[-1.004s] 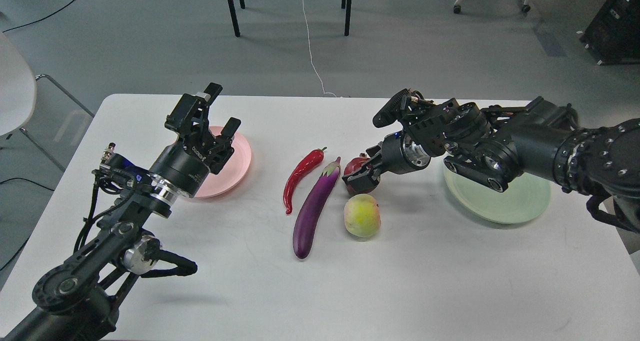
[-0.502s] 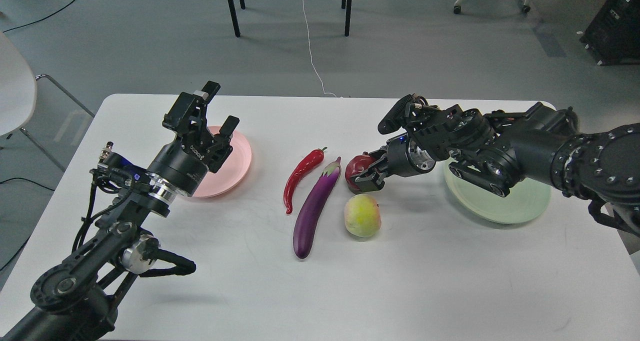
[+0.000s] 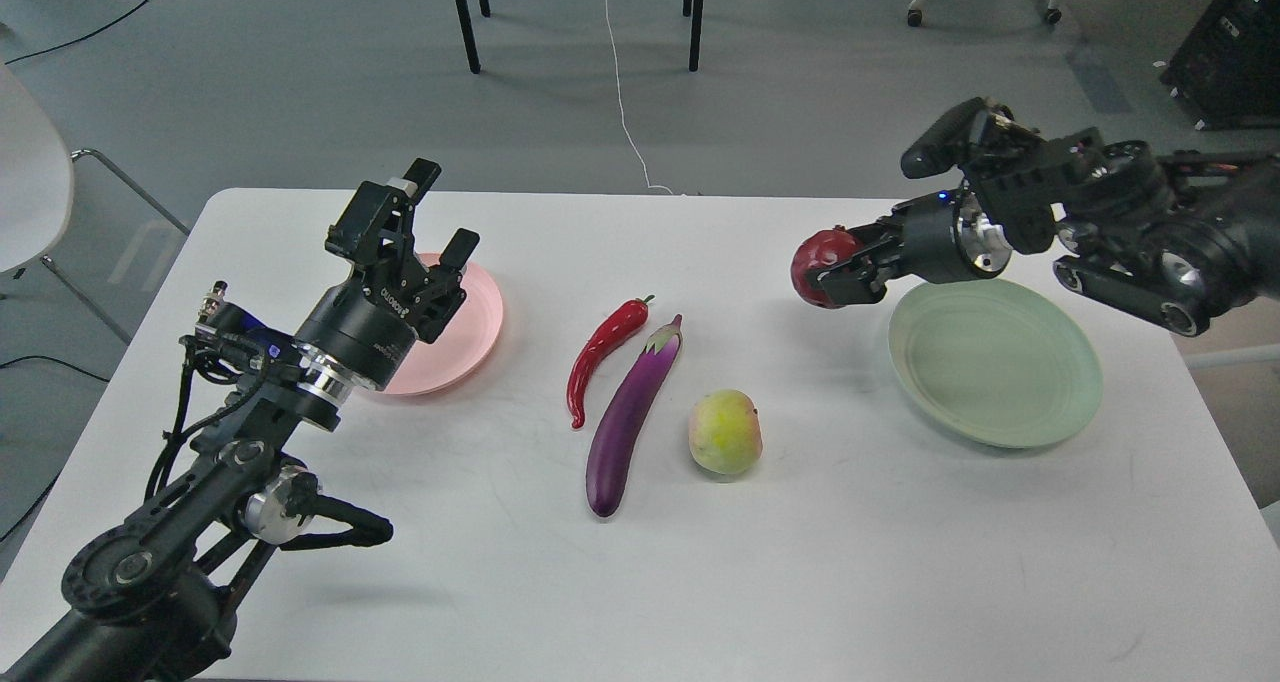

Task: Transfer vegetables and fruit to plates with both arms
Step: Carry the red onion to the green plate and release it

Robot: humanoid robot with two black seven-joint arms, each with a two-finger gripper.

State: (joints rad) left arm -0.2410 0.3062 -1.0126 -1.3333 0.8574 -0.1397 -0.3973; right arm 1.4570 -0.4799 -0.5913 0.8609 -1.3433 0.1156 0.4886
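The white tabletop (image 3: 900, 562) now has bare room where the pomegranate sat a second ago, beside the eggplant's cap. The right arm has swung up and back toward its own side, and the right gripper (image 3: 835, 274) is clenched on the pomegranate (image 3: 822, 264), carrying it in the air just left of the pale green plate (image 3: 1050, 402); a short move right and down should set it inside the rim. That plate lies near the tabletop's right edge, so overshoot is a risk. The left gripper (image 3: 430, 217) hovers with fingers spread and nothing held over the pink plate (image 3: 480, 312), unmoved. The eggplant (image 3: 630, 417), mango-like fruit (image 3: 725, 432) and chili pepper (image 3: 600, 347) wait mid-table, close together.
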